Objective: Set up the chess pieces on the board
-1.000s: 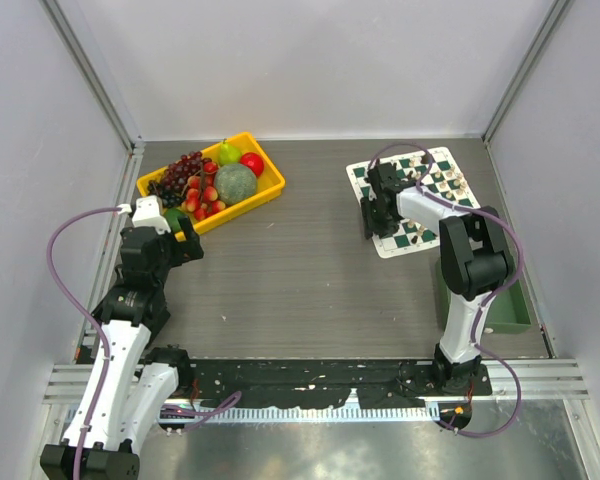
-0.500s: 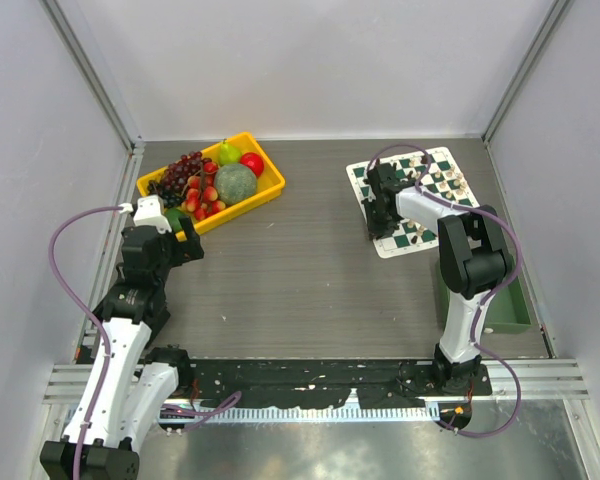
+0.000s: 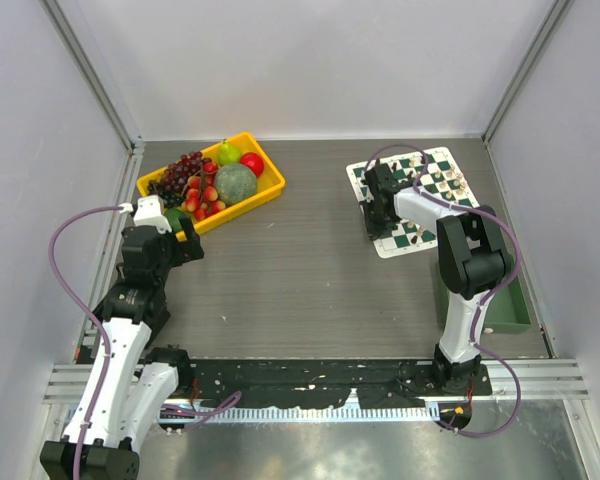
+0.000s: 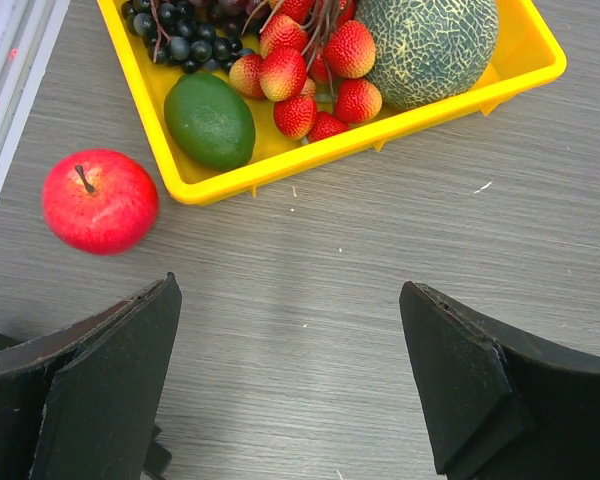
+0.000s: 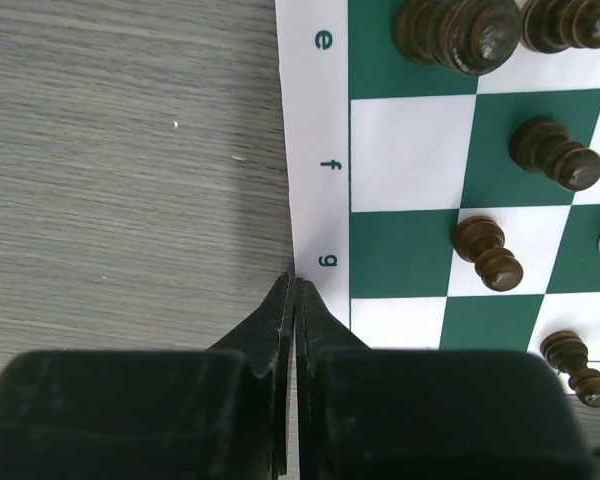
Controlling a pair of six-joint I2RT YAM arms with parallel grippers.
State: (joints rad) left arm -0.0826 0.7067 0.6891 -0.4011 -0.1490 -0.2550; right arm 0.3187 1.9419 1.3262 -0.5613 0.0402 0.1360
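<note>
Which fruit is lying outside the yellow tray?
The red apple: it alone rests on the table, beside a corner of the yellow tray. The green fruit, strawberries, grapes and melon all lie inside it.

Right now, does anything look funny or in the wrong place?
Yes. One red apple lies on the table outside the yellow tray, while the other fruit sits inside. The chess board also lies crooked, turned against the table's edges.
</note>
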